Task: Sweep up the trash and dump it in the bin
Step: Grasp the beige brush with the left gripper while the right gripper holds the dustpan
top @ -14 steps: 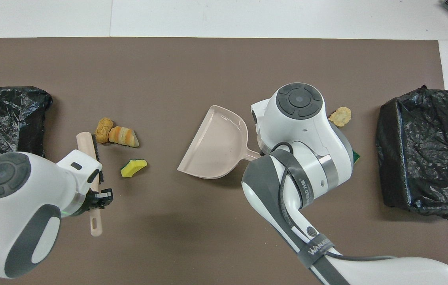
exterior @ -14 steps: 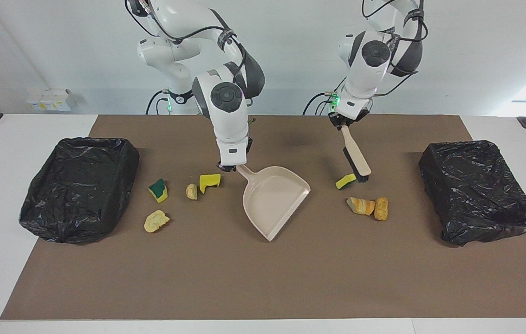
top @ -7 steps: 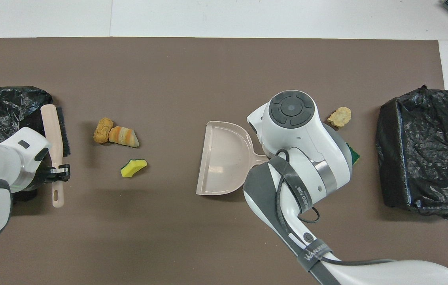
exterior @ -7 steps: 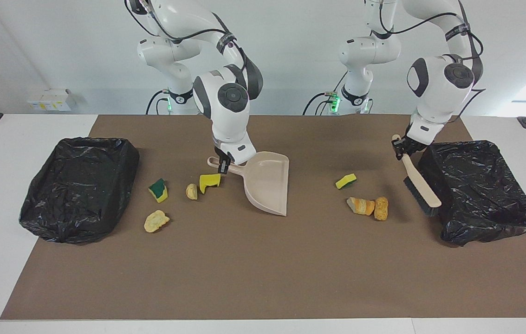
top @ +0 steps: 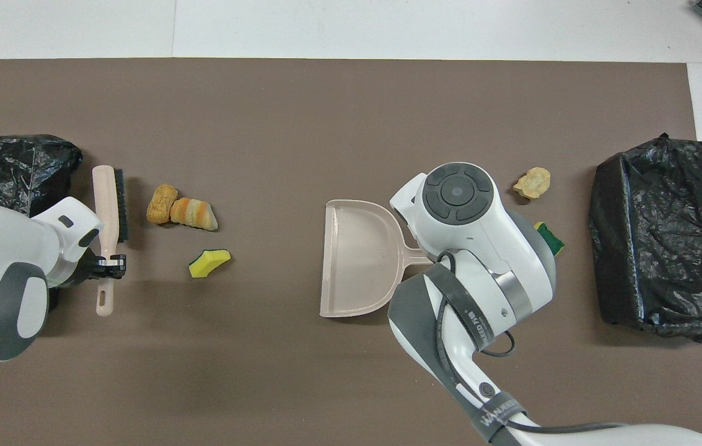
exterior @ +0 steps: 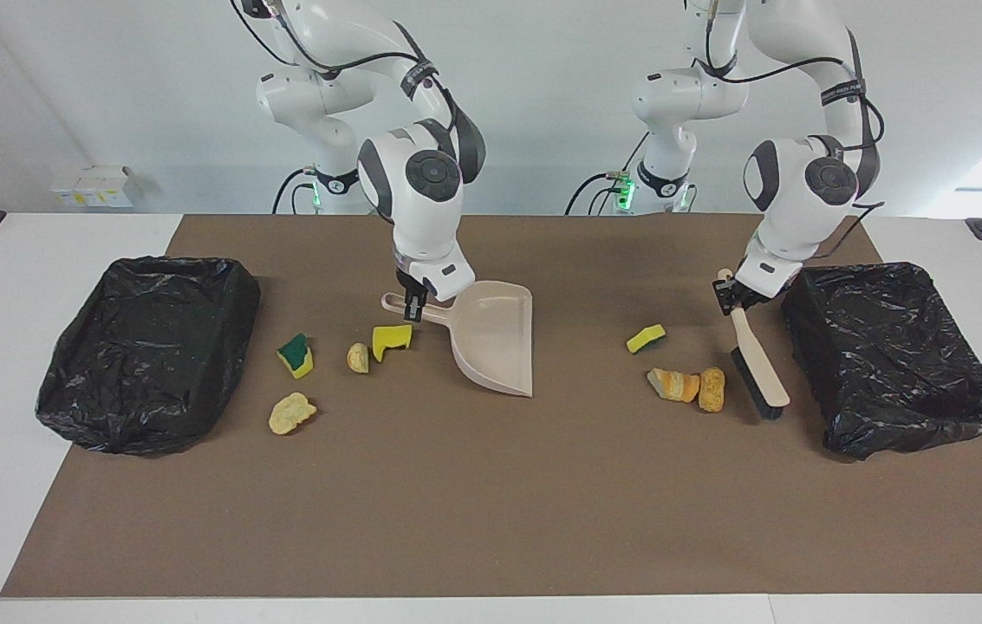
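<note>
Jaws of the left gripper point(exterior: 729, 293) stay clamped on the brush point(exterior: 757, 371) handle; since the earlier frame the brush has swung away from the bin point(exterior: 894, 355) to just beside the bread lumps point(exterior: 688, 386). The right gripper point(exterior: 412, 306) jaws grip the dustpan point(exterior: 495, 338), barely shifted, its mouth facing that trash across bare tabletop point(exterior: 491, 503). Other scraps point(exterior: 295, 357) lie toward the right arm's end.

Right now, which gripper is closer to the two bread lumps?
Left. The left gripper holds the brush, whose bristles sit right beside the bread lumps. The right gripper holds the dustpan at mid-table, well away from them.
</note>
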Tool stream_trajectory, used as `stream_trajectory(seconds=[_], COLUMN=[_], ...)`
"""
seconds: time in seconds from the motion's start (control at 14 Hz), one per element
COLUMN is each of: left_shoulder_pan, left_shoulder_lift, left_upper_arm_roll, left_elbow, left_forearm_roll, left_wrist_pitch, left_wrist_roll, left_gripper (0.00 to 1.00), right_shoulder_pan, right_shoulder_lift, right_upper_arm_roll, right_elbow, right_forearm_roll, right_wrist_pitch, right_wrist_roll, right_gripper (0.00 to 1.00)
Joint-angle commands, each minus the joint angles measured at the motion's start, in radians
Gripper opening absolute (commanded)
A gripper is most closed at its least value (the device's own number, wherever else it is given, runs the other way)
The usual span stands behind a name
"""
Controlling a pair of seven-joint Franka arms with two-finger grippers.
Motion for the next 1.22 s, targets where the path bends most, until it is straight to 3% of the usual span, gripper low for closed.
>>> stream_trajectory(seconds=[0.0, 0.43, 1.14], left_shoulder_pan=[-0.054, -0.199, -0.456], left_shoulder_lift=[-0.007, -0.002, -0.018], left_upper_arm_roll=[0.008, 0.007, 0.007], left_elbow=[-0.039, -0.051, -0.049], left_forearm_roll=[0.017, -0.008, -0.16], left_wrist_pitch=[0.04, 0.041, 0.057], left_wrist_roll=[-0.009, -0.015, -0.152], left_gripper=[0.0, 0.0, 0.0], right_shoulder_pan=[0.008, 0.01, 0.023], right_shoulder_lift=[-0.024, -0.001, 0.032], right_upper_arm_roll=[0.004, 0.004, 0.005], right_elbow=[-0.057, -0.062, -0.059], right_forearm_roll=[-0.017, -0.029, -0.029], right_wrist_pitch=[0.059, 0.128, 0.183], right_wrist_roll=[-0.016, -0.016, -0.013], right_gripper=[0.0, 0.0, 0.0])
